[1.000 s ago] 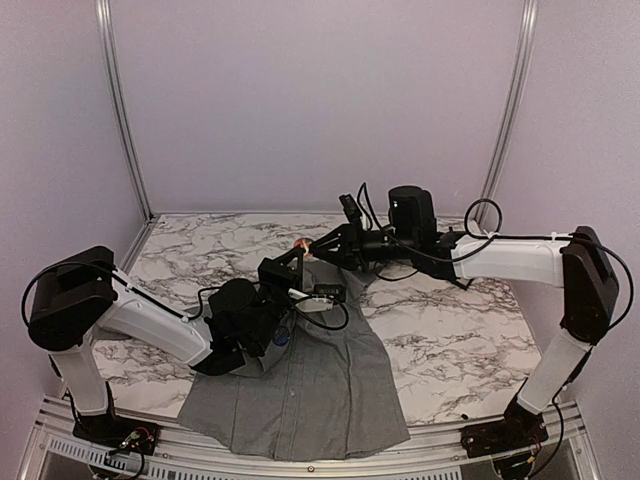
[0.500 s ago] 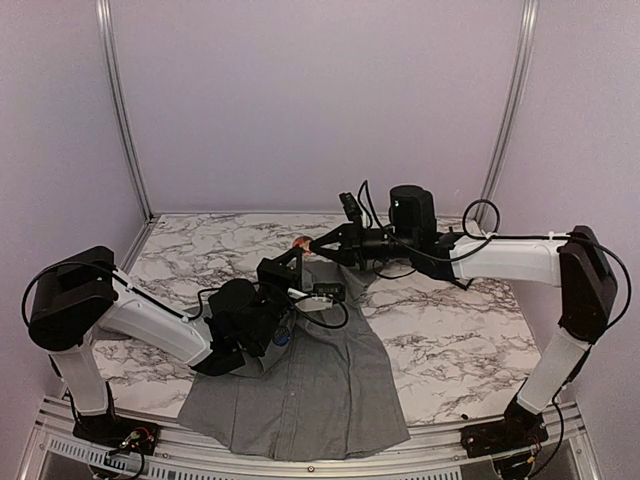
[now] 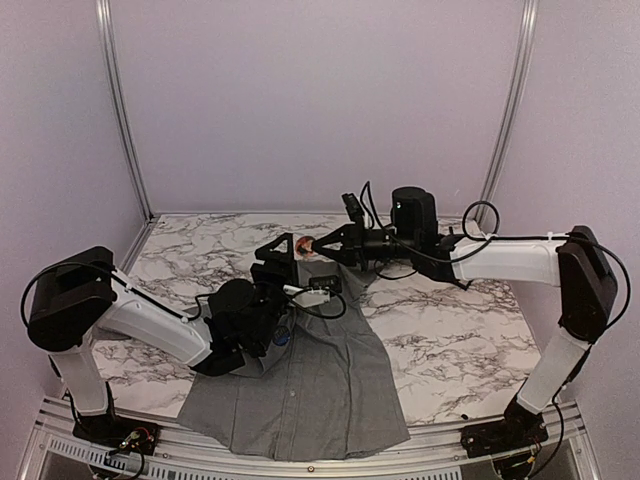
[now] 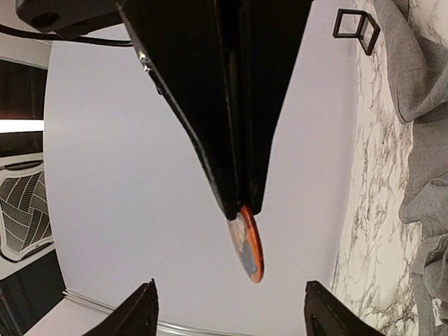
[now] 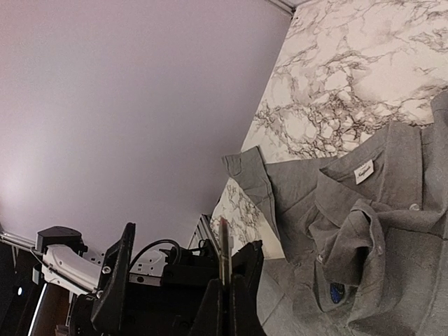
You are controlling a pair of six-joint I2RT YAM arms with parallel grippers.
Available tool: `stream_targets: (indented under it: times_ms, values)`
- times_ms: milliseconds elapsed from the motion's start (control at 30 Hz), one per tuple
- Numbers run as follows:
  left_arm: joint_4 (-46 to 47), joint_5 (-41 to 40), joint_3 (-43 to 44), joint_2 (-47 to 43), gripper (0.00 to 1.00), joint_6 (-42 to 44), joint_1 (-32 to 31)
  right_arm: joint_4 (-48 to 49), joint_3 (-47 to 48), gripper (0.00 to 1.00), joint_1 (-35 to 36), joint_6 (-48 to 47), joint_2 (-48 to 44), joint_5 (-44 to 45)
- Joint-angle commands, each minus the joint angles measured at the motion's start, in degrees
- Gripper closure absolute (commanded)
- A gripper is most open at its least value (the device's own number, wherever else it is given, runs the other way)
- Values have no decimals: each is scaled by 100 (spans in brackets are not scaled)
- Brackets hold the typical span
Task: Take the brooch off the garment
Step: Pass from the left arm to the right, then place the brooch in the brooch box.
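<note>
While its two black fingers are pressing together, the right gripper (image 4: pixel 240 199) is pinching the brooch (image 4: pixel 248 245), a round disc with an orange rim and a bluish face, by its edge. The left wrist view is showing this grip side on, with the disc hanging in the air against the plain wall, touching no cloth. The left gripper (image 4: pixel 231 308) is standing spread beside it, one fingertip on either side and neither touching it. The right wrist view is showing the brooch only as a thin edge-on sliver. The top view is placing both grippers over the collar end of the garment (image 3: pixel 320 370), which is lying rumpled on the marble table (image 3: pixel 450 340) between the arms.
</note>
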Motion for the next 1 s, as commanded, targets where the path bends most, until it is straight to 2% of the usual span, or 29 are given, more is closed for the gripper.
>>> stream_targets:
  times_ms: [0, 100, 167, 267, 367, 500, 733, 967]
  values:
    - [2196, -564, -53, -230, 14, -584, -84, -12, -68, 100, -131, -223, -8, 233]
    - [1722, -857, -104, -387, 2, -1174, -110, -132, -111, 100, -200, -367, -36, 431]
    - [1157, -1025, -142, -607, 1, -1837, -121, -274, -159, 100, -267, -478, -58, 603]
    - [-645, -1054, -189, -1165, 1, -3543, -122, -284, -335, 100, -404, -544, -126, 740]
    - [-2635, -640, -95, -1746, 1, -5282, -90, -357, -529, 100, -592, -653, -218, 879]
    - [-4043, -24, 41, -2194, 1, -6726, 10, -397, -835, 100, -925, -756, -353, 983]
    - [-5280, 1033, 104, -2755, 1, -8450, 460, -491, -1439, 100, -1781, -996, -680, 1178]
    - [-5564, 2057, -82, -3257, 1, -9460, 1125, -555, -1962, 100, -2884, -1271, -828, 1313]
